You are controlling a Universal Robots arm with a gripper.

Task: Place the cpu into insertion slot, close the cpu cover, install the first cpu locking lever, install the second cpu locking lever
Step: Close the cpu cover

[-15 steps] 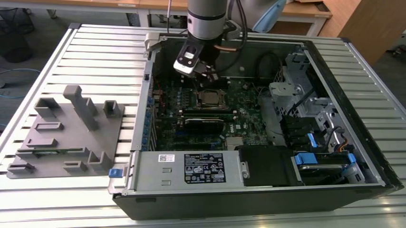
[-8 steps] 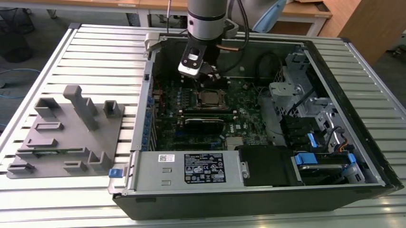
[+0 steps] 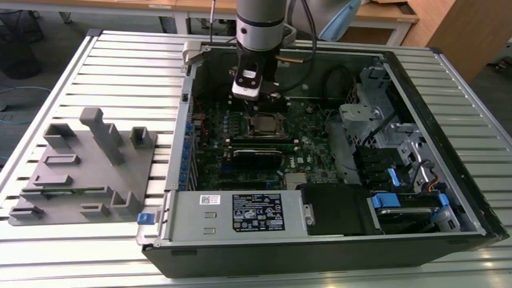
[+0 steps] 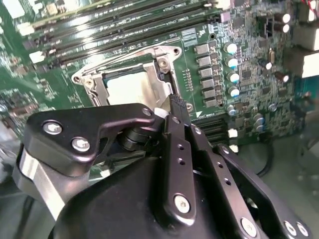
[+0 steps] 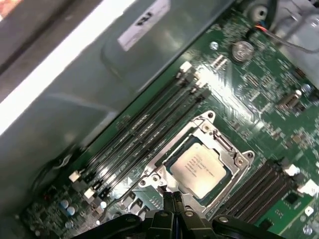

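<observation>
Print on the cpu (image 5: 199, 167) and black label (image 3: 258, 212) unreadable

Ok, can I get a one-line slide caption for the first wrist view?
The cpu lies framed by the cpu cover on the green board, with the shut hand close to the cover's edge.

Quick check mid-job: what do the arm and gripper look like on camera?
Grey cylindrical arm with a black band, black cable alongside, white block at the wrist. The gripper is black, its linked fingers fastened with silver screws.
</observation>
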